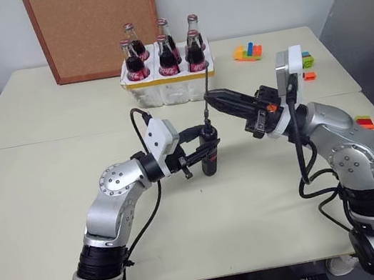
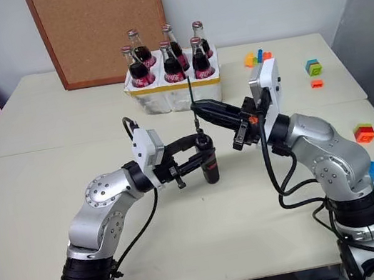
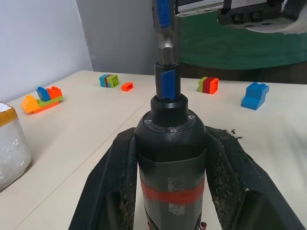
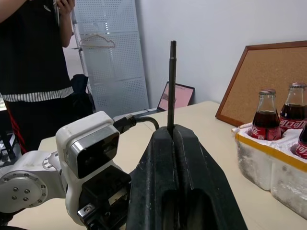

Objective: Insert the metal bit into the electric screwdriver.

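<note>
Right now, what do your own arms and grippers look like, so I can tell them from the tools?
Both arms are silver-grey metal with black joint sections and loose black cables. Each wrist carries a white camera block. The left gripper and right gripper are matte black with tapered, pointed fingers; the right one has a small orange part behind the fingers.

Wide open counter [image 1: 54, 207] in front and out to the left, plenty of room to swing through there. Straight behind the two arms stands the white crate of cola bottles [image 1: 167, 67], close behind the upright metal bit [image 1: 206, 104], so reaching forward past it is tight. The cork board [image 1: 94, 26] walls off the far edge. On the right, scattered toy bricks [image 1: 364, 122] dot the counter, with more bricks [image 1: 247, 51] farther back.
</note>
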Robot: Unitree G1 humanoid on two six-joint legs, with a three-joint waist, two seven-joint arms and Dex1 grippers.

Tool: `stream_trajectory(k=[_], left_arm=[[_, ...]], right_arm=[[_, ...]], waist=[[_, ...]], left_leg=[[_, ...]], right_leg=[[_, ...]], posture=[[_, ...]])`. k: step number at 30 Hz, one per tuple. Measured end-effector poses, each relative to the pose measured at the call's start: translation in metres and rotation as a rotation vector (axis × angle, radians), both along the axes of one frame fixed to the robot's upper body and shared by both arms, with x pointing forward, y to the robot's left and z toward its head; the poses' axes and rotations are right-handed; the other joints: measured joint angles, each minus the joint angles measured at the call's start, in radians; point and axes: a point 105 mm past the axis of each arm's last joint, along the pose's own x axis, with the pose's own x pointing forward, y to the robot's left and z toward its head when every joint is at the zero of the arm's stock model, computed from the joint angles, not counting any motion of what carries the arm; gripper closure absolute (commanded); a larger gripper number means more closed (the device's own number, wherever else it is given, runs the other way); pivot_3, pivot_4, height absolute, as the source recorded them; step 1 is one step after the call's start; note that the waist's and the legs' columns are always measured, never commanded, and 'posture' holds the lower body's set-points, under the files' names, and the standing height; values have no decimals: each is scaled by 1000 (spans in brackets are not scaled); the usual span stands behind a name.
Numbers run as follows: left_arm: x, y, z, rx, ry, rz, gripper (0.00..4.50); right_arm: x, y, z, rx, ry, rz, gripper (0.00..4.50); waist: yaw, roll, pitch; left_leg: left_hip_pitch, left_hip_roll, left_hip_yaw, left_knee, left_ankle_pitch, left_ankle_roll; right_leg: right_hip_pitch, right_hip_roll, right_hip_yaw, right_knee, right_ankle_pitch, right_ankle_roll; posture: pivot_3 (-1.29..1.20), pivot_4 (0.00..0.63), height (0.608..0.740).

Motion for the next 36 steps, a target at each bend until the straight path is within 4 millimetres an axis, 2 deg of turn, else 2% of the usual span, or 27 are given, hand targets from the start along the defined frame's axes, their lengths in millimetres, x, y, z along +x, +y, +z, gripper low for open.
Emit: stream_trajectory(k=[23, 36], left_arm=[[0, 0, 0, 1, -3, 1, 2862], [0, 1, 0, 13, -7, 1, 2862]], right_arm=[[-1, -5, -1, -28, 3, 6, 4500], [-4, 3, -2, -167, -53, 21, 4500]], waist=[[0, 0, 0], [0, 0, 0]], left_leg=[[0, 0, 0, 0, 0, 0], [1, 0, 0, 1, 0, 0]], right_leg=[[0, 0, 0, 0, 0, 0], [0, 0, 0, 0, 1, 0]], posture=[[0, 150, 740], [0, 150, 740]])
